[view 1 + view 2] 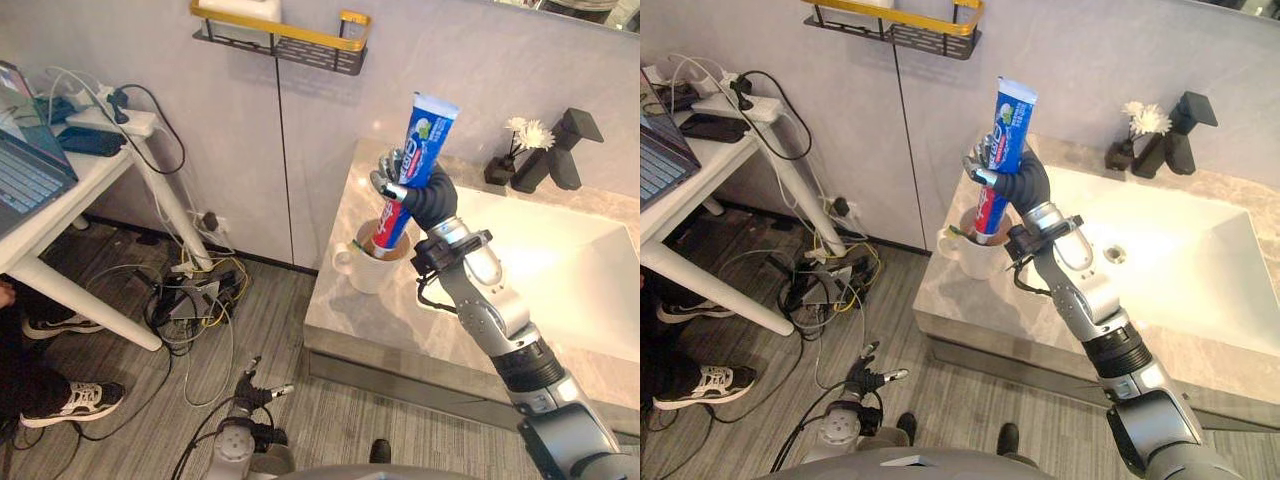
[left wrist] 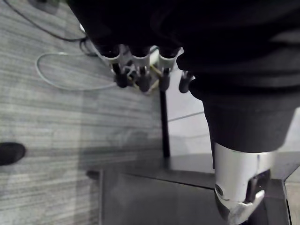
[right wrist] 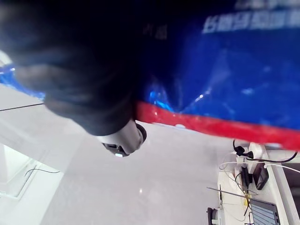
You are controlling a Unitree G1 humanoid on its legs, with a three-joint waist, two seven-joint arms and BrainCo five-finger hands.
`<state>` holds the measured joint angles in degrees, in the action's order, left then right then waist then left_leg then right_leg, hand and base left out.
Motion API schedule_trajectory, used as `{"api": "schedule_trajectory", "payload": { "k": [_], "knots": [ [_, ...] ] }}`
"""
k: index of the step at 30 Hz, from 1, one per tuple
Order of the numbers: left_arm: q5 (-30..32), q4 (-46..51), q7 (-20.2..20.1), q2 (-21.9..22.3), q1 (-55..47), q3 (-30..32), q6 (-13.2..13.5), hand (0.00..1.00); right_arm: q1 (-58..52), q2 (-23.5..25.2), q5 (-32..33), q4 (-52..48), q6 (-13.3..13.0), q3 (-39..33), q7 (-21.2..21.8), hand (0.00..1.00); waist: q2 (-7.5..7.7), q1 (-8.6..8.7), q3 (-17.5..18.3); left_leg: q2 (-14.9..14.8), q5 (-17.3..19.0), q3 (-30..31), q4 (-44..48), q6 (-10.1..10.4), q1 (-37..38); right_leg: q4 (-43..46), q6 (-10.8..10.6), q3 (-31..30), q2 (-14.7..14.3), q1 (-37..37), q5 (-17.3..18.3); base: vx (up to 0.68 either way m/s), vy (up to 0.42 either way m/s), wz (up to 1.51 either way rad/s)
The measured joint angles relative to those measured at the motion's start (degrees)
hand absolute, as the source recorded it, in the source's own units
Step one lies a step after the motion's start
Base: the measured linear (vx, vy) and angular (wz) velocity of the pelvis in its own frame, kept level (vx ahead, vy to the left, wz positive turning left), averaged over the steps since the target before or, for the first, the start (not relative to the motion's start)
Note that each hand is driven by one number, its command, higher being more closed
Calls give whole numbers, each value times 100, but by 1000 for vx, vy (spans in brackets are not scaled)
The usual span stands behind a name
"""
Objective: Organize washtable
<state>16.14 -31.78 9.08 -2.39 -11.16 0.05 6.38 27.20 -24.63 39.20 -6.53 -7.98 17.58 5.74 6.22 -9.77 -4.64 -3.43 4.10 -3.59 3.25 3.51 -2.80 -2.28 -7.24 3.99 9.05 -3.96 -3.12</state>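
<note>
Right hand [image 1: 393,173] has its fingers curled round one glossy blue-and-red toothpaste tube [image 1: 427,130], held upright with its lower end at the mouth of the single white mug [image 1: 360,270]. Mug sits on a mottled grey stone counter [image 1: 350,322], beside the smooth white basin [image 1: 560,270]. Left hand [image 1: 254,386] hangs loose-fingered, well below the mug.

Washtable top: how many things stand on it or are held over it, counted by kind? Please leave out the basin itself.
Toothpaste tube, held in the right hand: 1
White cup: 1
Black faucet: 1
Black vase with white flowers: 1
Total: 4
</note>
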Motion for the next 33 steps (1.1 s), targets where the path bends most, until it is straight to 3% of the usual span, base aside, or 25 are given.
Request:
{"api": "schedule_trajectory", "payload": {
  "k": [33],
  "knots": [
    [0, 35, 7, 8, -7, 124, 0, 0, -430, 36, -335, -41, 28, -94, 54, 100, 14, 6, -188, 1, 1, -10, 66, 0, -86, 94, 0, -19, 2, -117, 0, 0, 0, 0]
  ]
}}
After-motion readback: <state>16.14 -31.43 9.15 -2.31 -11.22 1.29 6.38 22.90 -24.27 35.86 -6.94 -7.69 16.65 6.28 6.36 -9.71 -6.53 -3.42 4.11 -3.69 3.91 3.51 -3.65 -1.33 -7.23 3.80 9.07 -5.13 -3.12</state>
